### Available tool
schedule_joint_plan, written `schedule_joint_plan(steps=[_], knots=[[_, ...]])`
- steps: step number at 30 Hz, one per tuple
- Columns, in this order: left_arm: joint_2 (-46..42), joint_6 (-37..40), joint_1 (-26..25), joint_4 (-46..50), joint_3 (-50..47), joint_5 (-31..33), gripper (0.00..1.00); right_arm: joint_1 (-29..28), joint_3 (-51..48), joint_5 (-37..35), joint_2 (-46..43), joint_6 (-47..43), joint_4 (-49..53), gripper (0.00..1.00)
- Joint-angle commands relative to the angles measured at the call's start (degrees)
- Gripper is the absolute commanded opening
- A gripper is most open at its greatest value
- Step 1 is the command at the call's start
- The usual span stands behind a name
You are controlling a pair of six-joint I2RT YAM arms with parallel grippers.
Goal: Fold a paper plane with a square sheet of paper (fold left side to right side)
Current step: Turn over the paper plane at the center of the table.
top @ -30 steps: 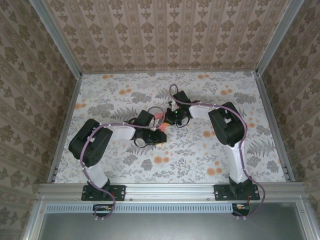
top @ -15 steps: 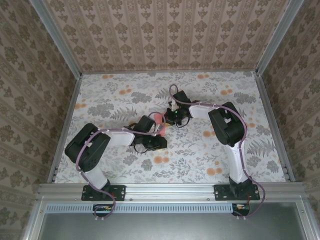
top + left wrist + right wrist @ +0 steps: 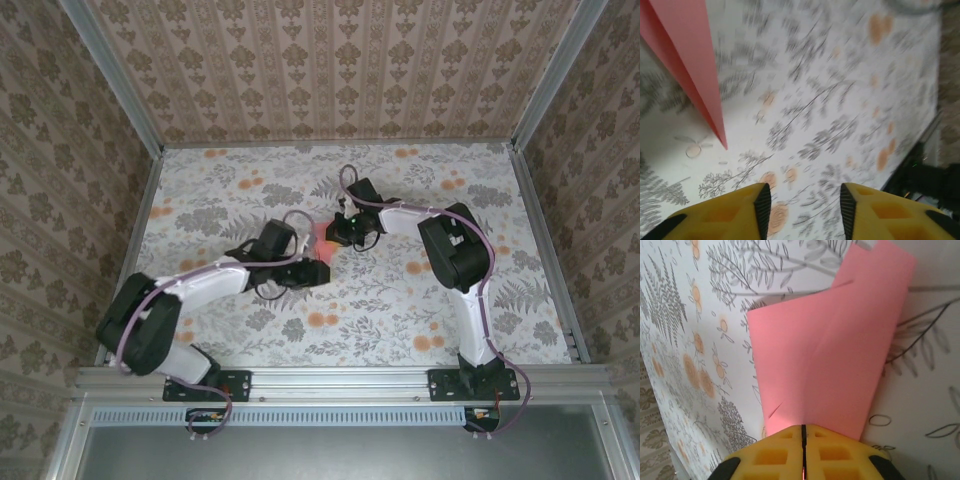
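Note:
The salmon-pink sheet of paper (image 3: 830, 355) is folded, with creases and overlapping flaps, and it lies on the flowered table (image 3: 400, 300). My right gripper (image 3: 803, 440) is shut on its near edge, the yellow fingers pressed together over it. From above, the paper (image 3: 322, 241) shows as a small pink patch just left of the right gripper (image 3: 336, 235). My left gripper (image 3: 802, 210) is open, with bare tabletop between its fingers. The paper's pointed tip (image 3: 685, 50) is up and to the left of them, apart from them. The left gripper (image 3: 318, 271) lies just below the paper.
Patterned walls and metal rails (image 3: 340, 378) enclose the table on all sides. The right arm's elbow (image 3: 455, 250) bulks over the right half. The left arm (image 3: 150, 315) stretches low from the near left corner.
The left gripper's jaws have opened and it has come off the paper. The left arm's elbow has swung down and to the left. The right gripper stays on the paper.

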State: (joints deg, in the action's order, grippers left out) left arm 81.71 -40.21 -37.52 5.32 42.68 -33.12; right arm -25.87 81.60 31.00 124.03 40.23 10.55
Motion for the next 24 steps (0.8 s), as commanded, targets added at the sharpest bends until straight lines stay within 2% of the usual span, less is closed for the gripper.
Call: schedule_joint_plan(steps=[1, 7, 8, 12, 16, 24], knots=[[-5.58, 3.65, 4.22, 3.35, 2.44, 1.23, 0.51, 0.64, 2.68, -3.31, -5.27, -2.65, 1.56, 0.15], [-10.7, 5.27, 11.04, 5.36, 3.2, 6.84, 0.64, 0.26, -1.38, -11.2, -14.24, -5.96, 5.2, 0.28], [-10.93, 5.38, 13.38, 5.31, 3.19, 7.57, 0.65, 0.0, -2.7, -13.61, -15.92, -6.33, 6.16, 0.31], [-10.97, 5.32, 16.58, 4.41, 3.26, 9.87, 0.67, -2.04, -6.91, -20.55, -20.21, -6.88, 9.83, 0.42], [-10.05, 4.66, 17.98, 1.96, 3.45, 11.11, 0.69, -4.79, -8.13, -19.72, -19.04, -5.78, 9.98, 0.45], [-8.94, 5.46, 18.36, 2.32, 4.48, 12.01, 0.71, -9.16, -2.38, -22.81, -11.56, -5.19, 13.92, 0.47]])
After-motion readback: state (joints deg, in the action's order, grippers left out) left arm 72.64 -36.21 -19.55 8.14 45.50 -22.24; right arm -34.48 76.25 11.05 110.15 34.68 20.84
